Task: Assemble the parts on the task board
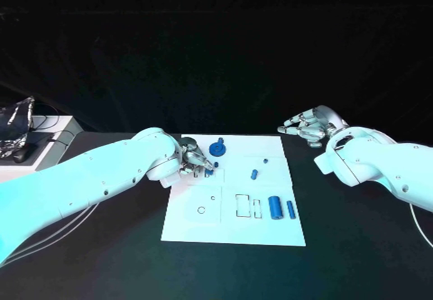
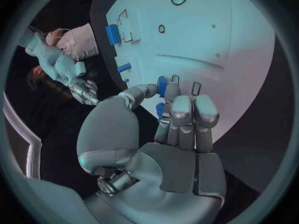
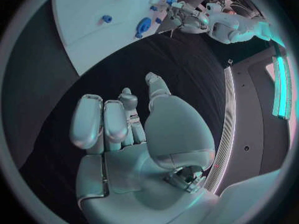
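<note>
left hand fingers curled around blue part over task board

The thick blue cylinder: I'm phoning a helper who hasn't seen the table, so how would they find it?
Start at the white task board in the middle of the black table. Near the board's right edge, toward the robot, two blue pieces lie side by side. The thick blue cylinder is the fatter one; its neighbour, the thin blue rod, lies nearer the edge.

The task board is white with thin dark outlines drawn on it, lying on a black table. The parts just beside the silver left hand are blue, like the blue gear beyond its fingertips.
</note>
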